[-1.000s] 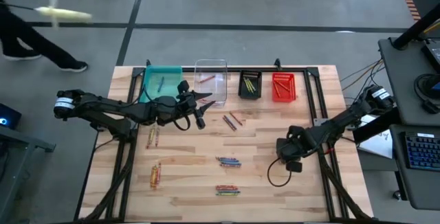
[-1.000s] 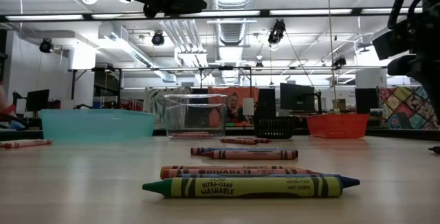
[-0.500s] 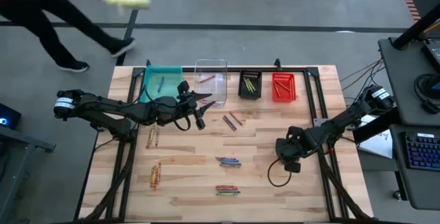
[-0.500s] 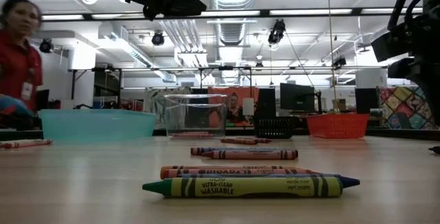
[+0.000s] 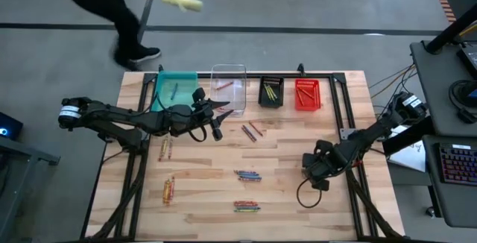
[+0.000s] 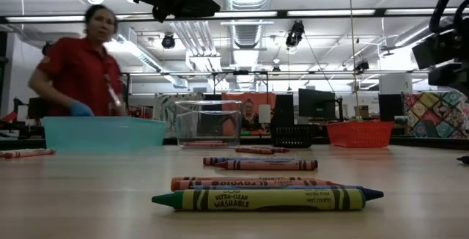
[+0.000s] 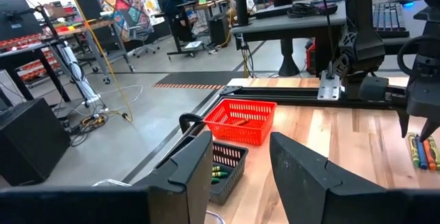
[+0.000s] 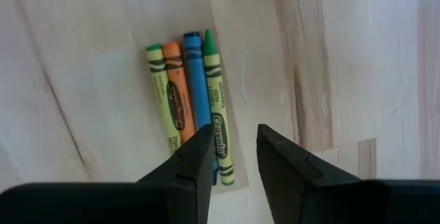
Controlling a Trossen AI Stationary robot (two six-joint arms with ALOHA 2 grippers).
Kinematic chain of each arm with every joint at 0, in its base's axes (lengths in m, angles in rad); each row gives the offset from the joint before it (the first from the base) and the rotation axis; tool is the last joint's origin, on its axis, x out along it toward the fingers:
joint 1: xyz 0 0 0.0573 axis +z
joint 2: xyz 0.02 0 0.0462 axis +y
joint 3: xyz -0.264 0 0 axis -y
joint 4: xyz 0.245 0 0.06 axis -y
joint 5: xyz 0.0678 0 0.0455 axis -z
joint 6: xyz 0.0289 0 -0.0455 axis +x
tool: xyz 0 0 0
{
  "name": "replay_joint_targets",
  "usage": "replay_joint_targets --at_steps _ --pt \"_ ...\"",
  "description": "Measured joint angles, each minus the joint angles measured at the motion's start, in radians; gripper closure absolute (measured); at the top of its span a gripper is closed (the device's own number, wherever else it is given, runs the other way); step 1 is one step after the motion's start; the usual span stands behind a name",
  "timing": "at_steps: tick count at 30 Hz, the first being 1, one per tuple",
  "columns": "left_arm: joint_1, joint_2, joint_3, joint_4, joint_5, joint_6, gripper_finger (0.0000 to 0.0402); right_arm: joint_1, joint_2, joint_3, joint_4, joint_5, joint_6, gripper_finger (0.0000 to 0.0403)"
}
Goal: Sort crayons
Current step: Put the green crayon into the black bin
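Tabletop crayons [image 8: 189, 107] beneath right fingers [image 8: 199, 155]

Up close from bench height, the nearest crayon [image 6: 267, 199], yellow-green with a dark tip, reads "ULTRA-CLEAN WASHABLE" on its wrapper. The red-orange one [image 6: 249, 184] just behind it carries print too, upside down and not clear enough to make out.

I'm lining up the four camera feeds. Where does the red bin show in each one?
High view: the red bin sits at the table's far edge, rightmost of the four bins.
Low view: right of centre, at the back of the table.
Left wrist view: mid-picture, on the table's edge.
Right wrist view: not in it.
Shared landmark: the black bin right beside it.
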Motion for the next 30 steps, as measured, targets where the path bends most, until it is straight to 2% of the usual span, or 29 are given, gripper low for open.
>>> replay_joint_targets --at_steps 7,18,30 --pt "0.000 0.000 0.000 0.000 0.000 -0.011 0.0273 0.001 0.000 -0.052 0.029 -0.001 0.037 0.0303" --pt "0.000 0.000 0.000 0.001 0.000 -0.015 0.0273 0.001 0.000 -0.055 0.039 0.004 0.041 0.0303" --pt "0.000 0.000 0.000 0.000 0.000 -0.015 0.0273 -0.002 0.000 -0.055 0.046 0.089 0.041 0.0322"
